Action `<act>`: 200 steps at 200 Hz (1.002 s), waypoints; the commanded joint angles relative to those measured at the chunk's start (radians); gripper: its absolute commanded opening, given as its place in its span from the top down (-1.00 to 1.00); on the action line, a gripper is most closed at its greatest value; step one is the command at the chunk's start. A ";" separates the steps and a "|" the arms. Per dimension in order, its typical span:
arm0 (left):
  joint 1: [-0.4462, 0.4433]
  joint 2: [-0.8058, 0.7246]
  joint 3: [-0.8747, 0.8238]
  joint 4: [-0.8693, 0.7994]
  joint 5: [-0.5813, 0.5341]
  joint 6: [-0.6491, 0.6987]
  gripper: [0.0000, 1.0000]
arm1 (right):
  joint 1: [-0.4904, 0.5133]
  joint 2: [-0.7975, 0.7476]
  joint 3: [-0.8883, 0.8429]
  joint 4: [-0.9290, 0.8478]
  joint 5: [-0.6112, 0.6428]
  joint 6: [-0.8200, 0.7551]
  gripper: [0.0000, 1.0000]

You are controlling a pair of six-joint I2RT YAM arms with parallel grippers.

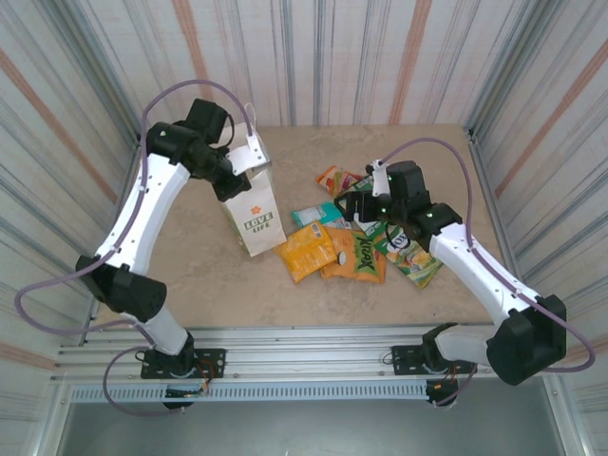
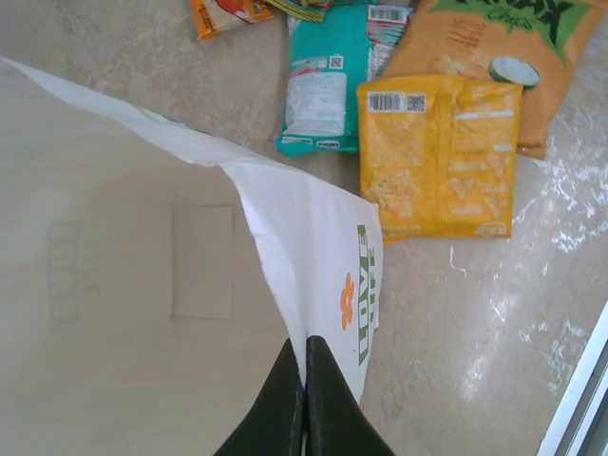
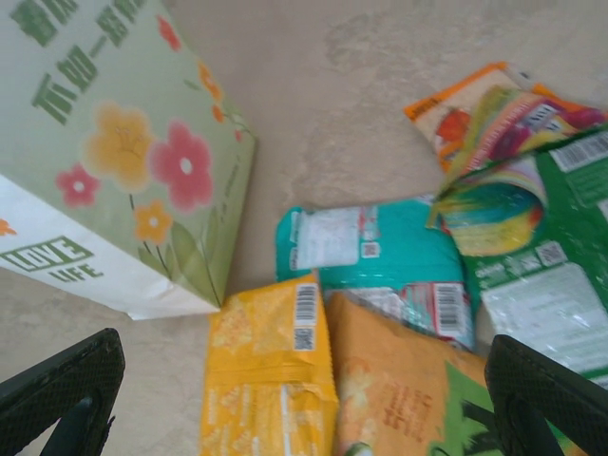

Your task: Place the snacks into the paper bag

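Note:
The white paper bag [image 1: 255, 218] with "LOVE LIFE" lettering stands upright left of centre. My left gripper [image 1: 237, 171] is shut on its top rim [image 2: 306, 366], holding the mouth open. The snacks lie in a pile right of the bag: a yellow packet [image 1: 306, 251], an orange packet with green print [image 1: 355, 255], a teal one [image 1: 313, 216], a green one [image 1: 410, 256] and an orange-red one [image 1: 337, 179]. My right gripper [image 1: 357, 207] hovers open over the pile. In the right wrist view the yellow packet [image 3: 266, 380] and the orange packet [image 3: 408, 389] lie between its wide-spread fingers [image 3: 66, 389].
Corrugated metal walls [image 1: 313, 57] enclose the beige table [image 1: 199, 266] on three sides. An aluminium rail [image 1: 304, 347] runs along the near edge. Bare table lies in front of the bag and behind the pile.

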 commanded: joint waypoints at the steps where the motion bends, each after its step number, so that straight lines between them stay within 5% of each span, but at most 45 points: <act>1: 0.002 -0.078 -0.066 -0.031 0.025 0.102 1.00 | 0.038 0.003 -0.021 0.083 -0.033 0.009 -0.98; 113: -0.050 -0.328 -0.347 0.060 -0.026 0.193 1.00 | 0.211 0.109 0.024 0.212 -0.046 -0.011 -0.98; 127: -0.050 -0.334 -0.352 0.061 -0.037 0.163 0.70 | 0.229 0.124 0.037 0.214 -0.039 -0.012 -0.98; 164: -0.058 -0.349 -0.321 0.073 0.005 0.027 -0.64 | 0.248 0.154 0.070 0.217 -0.034 -0.020 -0.98; 200: -0.076 -0.361 -0.301 0.082 -0.018 -0.250 -0.71 | 0.248 0.150 0.079 0.207 -0.019 -0.025 -0.98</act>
